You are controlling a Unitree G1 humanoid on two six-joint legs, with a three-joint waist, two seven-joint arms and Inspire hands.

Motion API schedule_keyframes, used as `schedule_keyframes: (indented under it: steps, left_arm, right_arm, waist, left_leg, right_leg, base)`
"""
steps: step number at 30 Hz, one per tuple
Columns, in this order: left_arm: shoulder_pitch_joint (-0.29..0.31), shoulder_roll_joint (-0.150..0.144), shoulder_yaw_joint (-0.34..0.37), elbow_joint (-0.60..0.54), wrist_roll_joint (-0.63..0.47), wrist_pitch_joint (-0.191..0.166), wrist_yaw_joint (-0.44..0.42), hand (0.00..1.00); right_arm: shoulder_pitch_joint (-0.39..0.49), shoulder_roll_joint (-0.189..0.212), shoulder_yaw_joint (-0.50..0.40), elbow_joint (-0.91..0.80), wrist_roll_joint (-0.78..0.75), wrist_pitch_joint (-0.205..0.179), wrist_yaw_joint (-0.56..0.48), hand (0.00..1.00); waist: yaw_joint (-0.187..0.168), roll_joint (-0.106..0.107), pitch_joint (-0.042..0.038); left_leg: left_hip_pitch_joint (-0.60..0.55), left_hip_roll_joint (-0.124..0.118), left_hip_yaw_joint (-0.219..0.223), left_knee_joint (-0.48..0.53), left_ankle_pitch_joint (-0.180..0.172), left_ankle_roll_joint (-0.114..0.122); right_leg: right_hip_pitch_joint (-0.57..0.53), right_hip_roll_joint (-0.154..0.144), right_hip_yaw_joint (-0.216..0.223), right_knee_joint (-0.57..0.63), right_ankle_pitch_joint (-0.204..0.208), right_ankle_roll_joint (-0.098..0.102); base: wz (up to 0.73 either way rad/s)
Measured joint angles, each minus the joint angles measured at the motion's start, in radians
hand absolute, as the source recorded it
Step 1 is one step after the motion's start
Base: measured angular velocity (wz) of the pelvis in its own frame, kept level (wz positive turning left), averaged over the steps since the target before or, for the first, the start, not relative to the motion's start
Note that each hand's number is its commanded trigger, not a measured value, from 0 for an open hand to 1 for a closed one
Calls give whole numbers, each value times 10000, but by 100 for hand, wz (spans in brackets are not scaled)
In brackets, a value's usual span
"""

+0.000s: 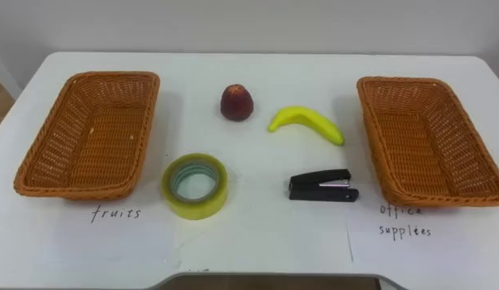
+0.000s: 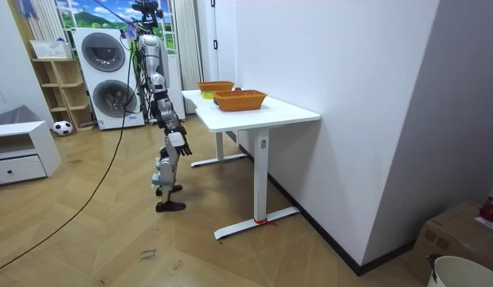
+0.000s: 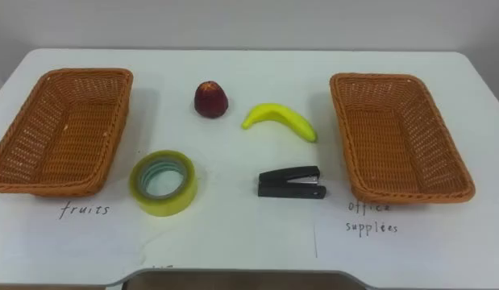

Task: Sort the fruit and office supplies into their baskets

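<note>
On the white table (image 1: pixel 257 234) a dark red apple (image 1: pixel 236 102) and a yellow banana (image 1: pixel 307 122) lie at the middle back. In front of them sit a yellow-green tape roll (image 1: pixel 196 186) and a black stapler (image 1: pixel 323 185). A wicker basket (image 1: pixel 72 192) stands at the left, with a handwritten fruit label (image 1: pixel 116 213) before it. A second wicker basket (image 1: pixel 442 199) stands at the right, above an office supplies label (image 1: pixel 405 221). Both baskets hold nothing. In the room view I stand at the table's near side, and my right hand (image 2: pixel 178 142) hangs low by my hip.
The table's front edge (image 1: pixel 273 278) lies just below me. Behind me in the room view are two stacked washing machines (image 2: pixel 111 76), a shelf (image 2: pixel 59 80), a ball (image 2: pixel 63 127) and a low white cabinet (image 2: pixel 19 151). A wall runs along the table's far side.
</note>
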Motion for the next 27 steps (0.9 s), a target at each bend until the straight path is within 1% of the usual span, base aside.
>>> schedule_keyframes:
  steps: [8,11,15,17,19,22,24,26,27]
  left_arm:
    - [17,4,11,-1,103,15,9,0]
    - [18,3,6,-1,100,42,-5,0]
    - [12,18,4,-1,93,50,-44,0]
    - [-1,26,-10,21,78,54,-12,0]
    - [13,26,-8,63,74,55,3,0]
    - [39,24,-1,102,73,61,0,0]
    - [54,17,41,97,79,62,-3,0]
    - [78,-11,244,19,81,66,-11,0]
    - [107,-7,306,18,95,66,-11,0]
  right_arm:
    - [-8,-2,-3,24,-214,25,8,0]
    - [0,-28,-7,-41,-219,105,7,0]
    - [2,-29,-22,-57,-244,122,-34,0]
    - [4,-30,-24,-55,2,122,-54,0]
    - [14,-29,-46,-43,164,122,-113,0]
    - [114,-24,-492,3,553,121,-234,0]
    - [179,-26,-832,1,1118,120,-298,0]
    - [270,-26,-1586,3,2078,122,-451,0]
    - [268,-26,-1860,0,2261,122,-470,0]
  waist:
    - [-3,-29,40]
    - [0,-48,58]
    - [-24,-68,56]
    - [-51,-74,12]
    - [-59,-96,13]
    - [-76,-84,13]
    - [-73,-89,13]
    - [-189,-112,13]
    - [-270,-109,12]
  left_leg:
    - [18,-3,-69,53,0,0]
    - [10,1,-54,48,0,0]
    - [-3,1,-41,47,0,0]
    - [-3,-1,-43,42,0,0]
    - [10,0,-46,37,0,0]
    - [12,-2,-56,29,0,0]
    - [20,0,-54,15,0,0]
    - [20,-2,-57,19,1,0]
    - [19,-2,-57,28,1,0]
  right_leg:
    - [82,-4,-40,-10,0,0]
    - [56,0,-13,4,1,-2]
    - [51,-1,-10,4,2,-3]
    - [55,-2,-12,2,2,-3]
    - [57,-1,13,0,2,-3]
    - [63,-1,26,-16,2,-3]
    - [62,3,-13,-19,2,-3]
    - [65,0,-22,-18,2,-3]
    - [73,-1,-29,-18,2,-3]
  base:
    - [0]
    - [0]
    - [0]
    - [0]
    - [0]
    - [0]
    - [0]
    - [0]
    - [0]
